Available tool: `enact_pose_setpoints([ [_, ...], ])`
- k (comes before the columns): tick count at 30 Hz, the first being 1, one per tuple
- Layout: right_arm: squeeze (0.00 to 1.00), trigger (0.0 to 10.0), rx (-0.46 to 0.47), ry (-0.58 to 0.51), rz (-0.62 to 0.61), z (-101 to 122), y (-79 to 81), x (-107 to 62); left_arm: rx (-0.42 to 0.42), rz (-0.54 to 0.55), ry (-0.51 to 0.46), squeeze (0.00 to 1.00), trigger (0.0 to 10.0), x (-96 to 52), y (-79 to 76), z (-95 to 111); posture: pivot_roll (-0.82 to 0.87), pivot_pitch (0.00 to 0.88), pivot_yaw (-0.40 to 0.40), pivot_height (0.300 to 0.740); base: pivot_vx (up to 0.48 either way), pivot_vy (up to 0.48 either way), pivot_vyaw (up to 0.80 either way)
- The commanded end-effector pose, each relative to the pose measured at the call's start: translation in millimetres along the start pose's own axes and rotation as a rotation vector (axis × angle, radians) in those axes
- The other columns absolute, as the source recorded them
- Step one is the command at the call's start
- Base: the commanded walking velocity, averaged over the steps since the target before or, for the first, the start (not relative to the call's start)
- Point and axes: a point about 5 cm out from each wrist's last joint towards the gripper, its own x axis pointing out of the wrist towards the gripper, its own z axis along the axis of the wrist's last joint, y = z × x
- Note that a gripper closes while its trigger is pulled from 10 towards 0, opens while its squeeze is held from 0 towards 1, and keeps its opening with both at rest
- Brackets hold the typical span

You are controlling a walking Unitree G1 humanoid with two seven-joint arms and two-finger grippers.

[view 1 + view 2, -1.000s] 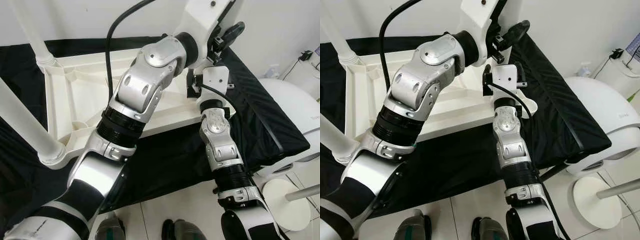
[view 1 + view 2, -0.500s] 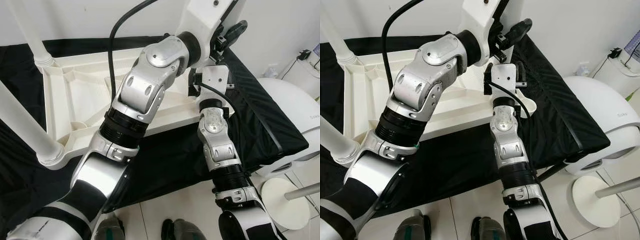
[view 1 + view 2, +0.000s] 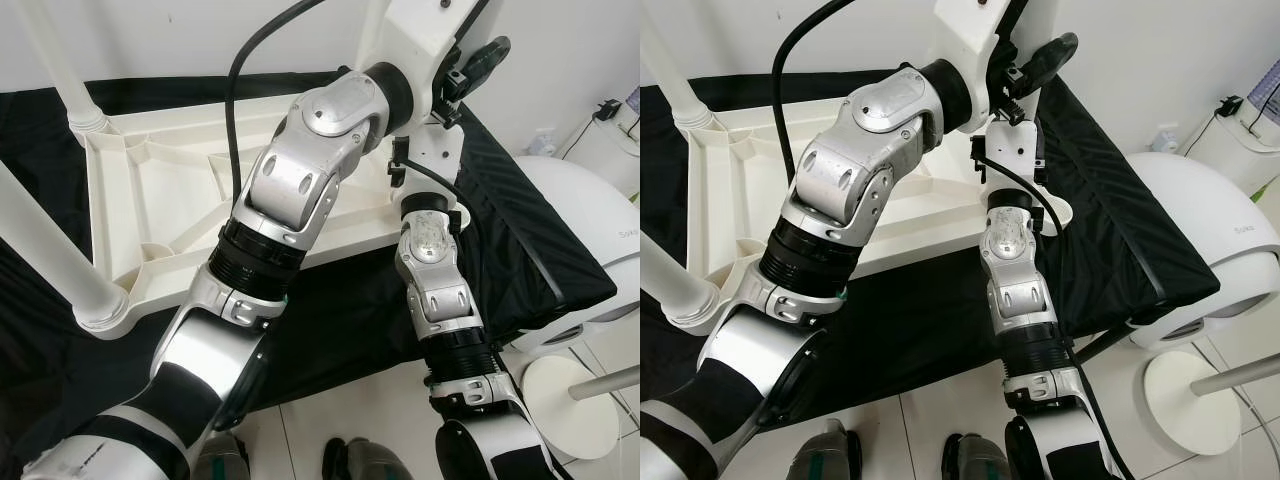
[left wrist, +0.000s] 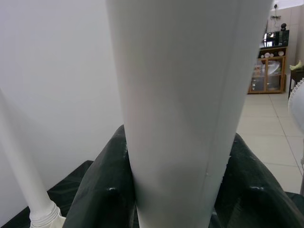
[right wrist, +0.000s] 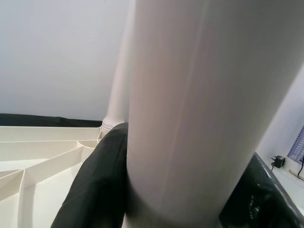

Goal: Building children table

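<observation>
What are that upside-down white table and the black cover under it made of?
The table top looks like moulded plastic: cream, smooth, with ribs on its underside. The leg both grippers hold seems the same matte white plastic. The cover looks like woven fabric, with creases and a faint diagonal weave.

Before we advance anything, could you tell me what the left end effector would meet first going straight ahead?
The white table leg: it already sits between the left end effector's fingers, directly ahead.

White table leg (image 4: 180, 109), black fingers (image 4: 102, 199), black cloth (image 3: 520, 220).
</observation>
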Motion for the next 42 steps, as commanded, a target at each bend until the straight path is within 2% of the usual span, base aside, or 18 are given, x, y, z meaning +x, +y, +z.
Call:
enact_pose_setpoints([
  [1,0.00,0.0,-0.011,-0.020,-0.039,5,-4.7,1.9,0.026,0.135,-0.007,0.00,10.0,-0.6,6.6,5,0.04,0.068,-0.079,0.740,0.000,0.000,0.00],
  [2,0.00,3.7,-0.010,-0.012,-0.044,5,-5.2,2.0,0.017,0.131,-0.008,0.00,10.0,-0.4,6.1,5,0.04,0.068,-0.078,0.740,0.000,0.000,0.00],
  [3,0.00,10.0,-0.008,-0.007,-0.049,4,-5.9,2.2,0.010,0.127,-0.007,0.87,10.0,-0.4,5.7,4,0.04,0.070,-0.078,0.740,0.000,0.000,0.00],
  [4,0.00,10.0,-0.006,0.000,-0.052,3,-6.8,2.7,-0.011,0.114,-0.011,1.00,10.0,-0.3,4.6,4,0.04,0.071,-0.076,0.740,0.000,0.000,0.00],
  [11,0.00,10.0,-0.004,0.014,-0.073,0,-14.7,6.2,-0.083,0.072,-0.025,1.00,10.0,-1.7,1.5,3,0.03,0.076,-0.073,0.740,0.000,0.000,0.00],
  [18,0.00,10.0,-0.023,0.019,-0.122,-2,-28.8,11.7,-0.161,0.082,-0.037,1.00,10.0,-8.1,7.3,2,0.03,0.080,-0.070,0.740,0.000,0.000,0.00],
  [20,0.00,10.0,-0.038,0.026,-0.165,-4,-40.9,15.1,-0.210,0.108,-0.051,1.00,10.0,-15.0,18.5,3,0.03,0.080,-0.069,0.740,0.000,0.000,0.00],
  [24,0.00,10.0,-0.047,0.036,-0.189,-7,-51.2,16.6,-0.191,0.167,-0.025,1.00,10.0,-24.0,36.1,-2,0.03,0.080,-0.068,0.740,0.000,0.000,0.00],
  [25,0.00,10.0,-0.049,0.042,-0.191,-8,-53.2,16.3,-0.187,0.186,-0.009,0.44,10.0,-27.0,40.3,-7,0.03,0.080,-0.067,0.740,0.000,0.000,0.00],
  [26,0.00,10.0,-0.049,0.042,-0.191,-8,-53.2,16.3,-0.187,0.186,-0.009,0.44,10.0,-27.0,40.3,-7,0.03,0.080,-0.067,0.740,0.000,0.000,0.00],
  [27,0.00,10.0,-0.042,0.052,-0.195,-10,-55.3,15.8,-0.186,0.205,0.012,0.00,10.0,-30.0,44.4,-12,0.03,0.080,-0.066,0.740,0.000,0.000,0.00],
  [28,0.00,10.0,-0.042,0.052,-0.195,-10,-55.3,15.8,-0.186,0.205,0.012,0.00,10.0,-30.0,44.4,-12,0.03,0.080,-0.066,0.740,0.000,0.000,0.00],
  [29,0.00,10.0,-0.035,0.066,-0.206,-13,-60.4,14.6,-0.174,0.245,0.058,0.00,10.0,-36.3,51.5,-25,0.03,0.080,-0.063,0.740,0.000,0.000,0.00],
  [32,0.00,10.0,-0.039,0.073,-0.213,-15,-63.5,13.9,-0.156,0.271,0.093,0.00,10.0,-40.3,55.0,-34,0.03,0.078,-0.063,0.740,0.000,0.000,0.00],
  [35,0.00,10.0,-0.047,0.084,-0.233,-18,-70.3,12.9,-0.103,0.319,0.196,0.00,10.0,-49.2,57.8,-60,0.02,0.074,-0.061,0.740,0.000,0.000,0.00],
  [36,0.00,10.0,-0.047,0.084,-0.233,-18,-70.3,12.9,-0.103,0.319,0.196,0.00,10.0,-49.2,57.8,-60,0.02,0.074,-0.061,0.740,0.000,0.000,0.00],
  [39,0.00,10.0,-0.051,0.084,-0.238,-18,-74.8,13.3,-0.040,0.307,0.303,0.00,10.0,-54.5,50.4,-87,0.02,0.068,-0.061,0.740,0.000,0.000,0.00],
  [42,0.00,10.0,-0.053,0.083,-0.232,-18,-75.8,14.0,-0.027,0.288,0.337,0.00,10.0,-55.4,44.4,-97,0.02,0.067,-0.061,0.740,0.000,0.000,0.00],
])
